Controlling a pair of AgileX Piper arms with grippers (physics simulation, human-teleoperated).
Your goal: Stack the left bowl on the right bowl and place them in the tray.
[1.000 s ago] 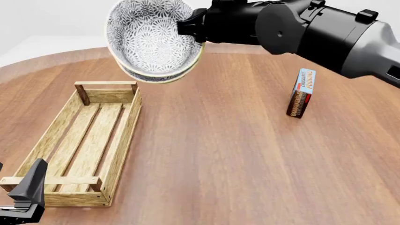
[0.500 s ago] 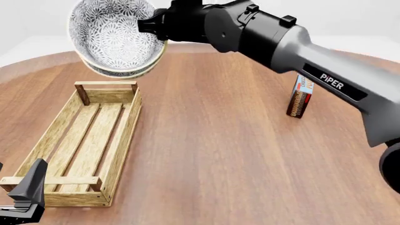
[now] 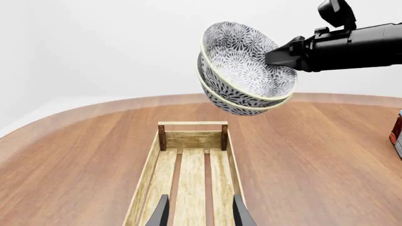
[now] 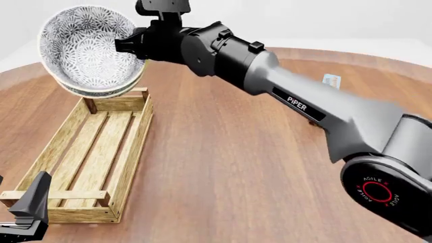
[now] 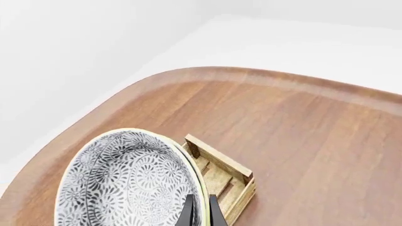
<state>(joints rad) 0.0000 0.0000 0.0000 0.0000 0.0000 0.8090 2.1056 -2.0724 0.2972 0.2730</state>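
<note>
The right pincer (image 4: 135, 44) is clenched on the rim of the stacked bowls (image 4: 89, 50), tilting them above the tray's (image 4: 94, 157) far end for lowering. The left pincer (image 3: 198, 214) hangs released over the near end, clear of the drop.

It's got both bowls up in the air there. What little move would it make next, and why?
Probably lower them toward the tray. The right pincer grips the rim of the stacked bowls, which hang tilted above the tray's far end, not yet inside. The tray's slatted bottom looks bare, and the left pincer hovers open over its near end.
</note>
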